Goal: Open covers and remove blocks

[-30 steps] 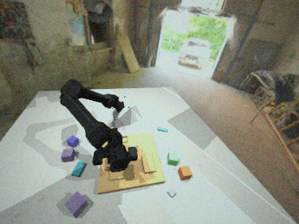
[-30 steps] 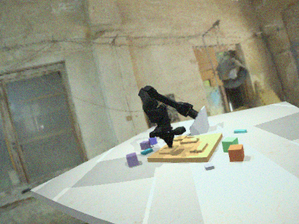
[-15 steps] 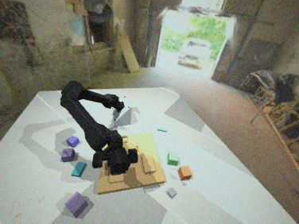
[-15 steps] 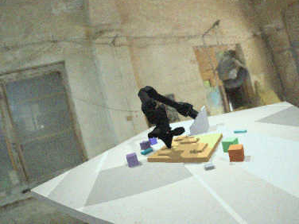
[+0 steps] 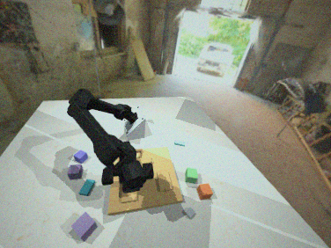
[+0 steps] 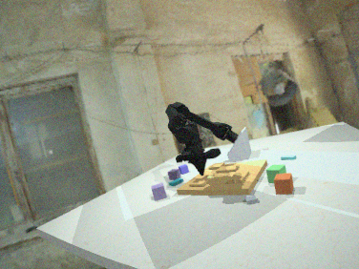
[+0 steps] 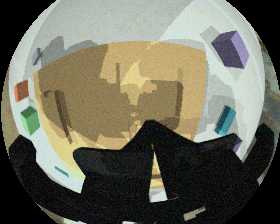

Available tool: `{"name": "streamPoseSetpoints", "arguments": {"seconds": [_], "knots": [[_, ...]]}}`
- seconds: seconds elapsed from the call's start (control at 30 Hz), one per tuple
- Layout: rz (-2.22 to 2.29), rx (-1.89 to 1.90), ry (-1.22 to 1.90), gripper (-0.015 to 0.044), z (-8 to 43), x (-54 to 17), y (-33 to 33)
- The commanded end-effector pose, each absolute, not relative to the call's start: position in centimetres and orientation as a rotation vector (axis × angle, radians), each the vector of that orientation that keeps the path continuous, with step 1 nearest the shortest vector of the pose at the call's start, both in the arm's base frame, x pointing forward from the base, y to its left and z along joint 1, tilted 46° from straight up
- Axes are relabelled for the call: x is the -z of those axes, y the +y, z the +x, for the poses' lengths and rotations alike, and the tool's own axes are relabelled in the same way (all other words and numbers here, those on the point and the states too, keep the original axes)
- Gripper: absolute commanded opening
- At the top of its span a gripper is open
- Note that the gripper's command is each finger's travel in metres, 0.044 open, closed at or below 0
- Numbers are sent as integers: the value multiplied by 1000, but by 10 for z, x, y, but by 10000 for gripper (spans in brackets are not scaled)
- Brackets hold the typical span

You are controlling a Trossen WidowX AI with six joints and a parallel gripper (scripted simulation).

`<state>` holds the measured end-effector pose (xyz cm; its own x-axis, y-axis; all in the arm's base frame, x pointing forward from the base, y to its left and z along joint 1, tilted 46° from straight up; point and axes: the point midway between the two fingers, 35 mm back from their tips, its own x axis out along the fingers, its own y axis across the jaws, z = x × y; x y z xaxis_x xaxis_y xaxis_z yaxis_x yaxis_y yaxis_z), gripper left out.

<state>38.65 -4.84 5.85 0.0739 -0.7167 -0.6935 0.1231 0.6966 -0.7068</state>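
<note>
The wooden puzzle board (image 5: 115, 207) (image 6: 215, 191) (image 7: 195, 62) lies flat with raised wooden pieces on it; shadow and the arm hide which covers are open. My gripper (image 6: 202, 173) (image 7: 149, 123) is shut and empty, tips down, low over the board's left part in the exterior view. Right of the board are a green block (image 5: 191, 176) (image 6: 276, 174) (image 7: 30, 121) and an orange block (image 5: 205, 192) (image 6: 284, 184) (image 7: 21, 91). Left are a light purple block (image 5: 84, 226) (image 6: 158, 191), a dark purple block (image 5: 75, 171), a blue-violet block (image 5: 81, 156) and a teal block (image 5: 87, 187) (image 7: 225, 120).
A small grey piece (image 5: 189, 213) (image 6: 251, 198) lies off the board's near right corner. A thin teal piece (image 5: 180, 143) (image 6: 288, 157) lies beyond the board's far right corner. A pale grey wedge shape (image 6: 240, 146) stands behind the board near the arm's base.
</note>
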Motion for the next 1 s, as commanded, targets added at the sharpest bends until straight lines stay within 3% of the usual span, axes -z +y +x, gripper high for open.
{"name": "streamPoseSetpoints", "arguments": {"seconds": [0.0, 0.6, 0.97], "knots": [[-540, 685, 1361, 0, 387, -62, -45], [-541, 685, 1357, 0, 388, -75, -32], [-174, 936, 1169, 0, 349, -47, 5]]}}
